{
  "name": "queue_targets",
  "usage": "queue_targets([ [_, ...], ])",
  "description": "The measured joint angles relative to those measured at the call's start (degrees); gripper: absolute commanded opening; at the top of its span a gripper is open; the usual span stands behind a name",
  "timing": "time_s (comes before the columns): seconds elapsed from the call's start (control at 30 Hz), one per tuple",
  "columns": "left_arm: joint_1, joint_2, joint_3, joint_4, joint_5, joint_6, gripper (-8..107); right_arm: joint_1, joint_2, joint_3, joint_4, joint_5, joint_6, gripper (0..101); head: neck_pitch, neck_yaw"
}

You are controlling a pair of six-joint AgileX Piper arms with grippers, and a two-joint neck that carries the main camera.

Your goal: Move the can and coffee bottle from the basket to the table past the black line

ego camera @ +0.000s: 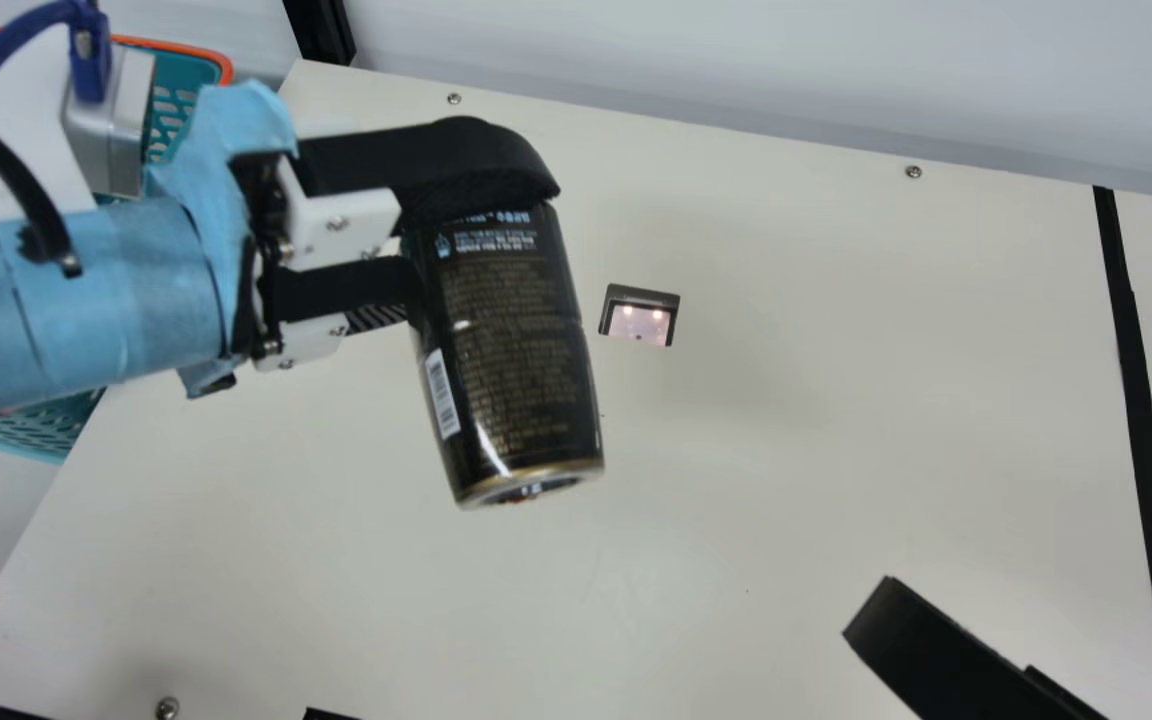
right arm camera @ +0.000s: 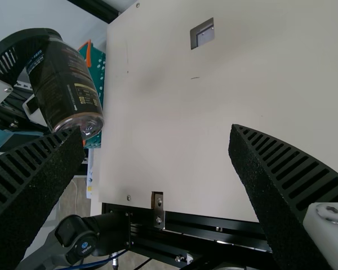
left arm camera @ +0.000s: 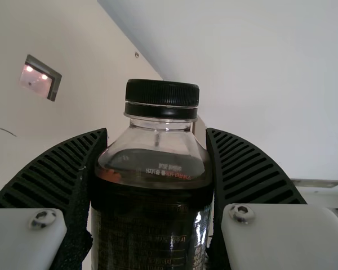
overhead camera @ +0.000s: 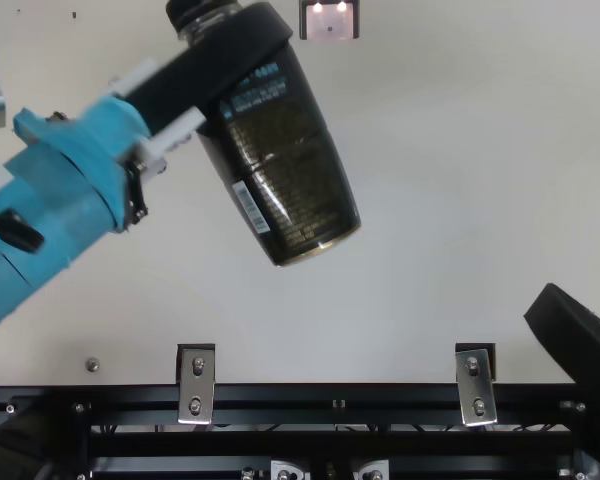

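Okay, nearest first: coffee bottle [ego camera: 506, 350] is up in the air over the table [ego camera: 786, 500], just toward nine o'clock of centre in the main view, held by the left gripper [left arm camera: 156, 135], its fingers pressed on both sides below the shoulder. Looks tilted, base toward between five and six o'clock, so if let go like this it would probably land on its bottom edge and tip or roll. Smooth, straight-sided body too; a weak squeeze could let it slip or twist. Right gripper [right arm camera: 155, 132], wide apart with nothing between its fingers, sits around four o'clock in the main view; a low carry that way might clip it. Recess [ego camera: 640, 318] near the middle: setting down on its edge could make the bottle wobble. Black line [ego camera: 1141, 400] is well off at three o'clock and the bottle is on the basket side of it, so an early release would likely leave it short. Basket [ego camera: 181, 75] is at ten o'clock, beyond the left arm; a dropped bottle could roll back that way. Labels, quick: bottle has a dark wrap with rows of small print, some pale, some gold, plus a white barcode patch [ego camera: 442, 393] low on the side; wording not transcribed. Cap [left arm camera: 162, 93] is black and ribbed.
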Motion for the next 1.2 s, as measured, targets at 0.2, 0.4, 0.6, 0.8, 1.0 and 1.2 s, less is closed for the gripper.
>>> queue_targets([
  [0.2, 12.90, 4.67, 3.97, -20.54, 11.76, 15.53, 10, 0.00, 0.00, 0.00, 0.00, 0.00, 0.00, 101, 0.00, 0.00],
  [0.4, 22.24, 9.42, 6.56, -32.05, 22.73, 26.64, 10, 0.00, 0.00, 0.00, 0.00, 0.00, 0.00, 101, 0.00, 0.00],
  [0.6, 22.52, 9.42, 6.56, -32.89, 24.11, 27.64, 10, 0.00, 0.00, 0.00, 0.00, 0.00, 0.00, 101, 0.00, 0.00],
  [0.8, 22.52, 9.42, 6.56, -32.89, 24.11, 27.64, 10, 0.00, 0.00, 0.00, 0.00, 0.00, 0.00, 101, 0.00, 0.00],
  [1.0, 22.52, 9.42, 6.56, -32.89, 24.11, 27.64, 10, -1.29, 0.77, 0.28, 1.93, -0.16, -0.47, 101, 0.00, 0.00],
  [1.2, 22.52, 9.42, 6.56, -32.89, 24.11, 27.64, 10, -2.17, 3.96, 1.17, 9.19, -1.78, 1.17, 101, 0.00, 0.00],
])
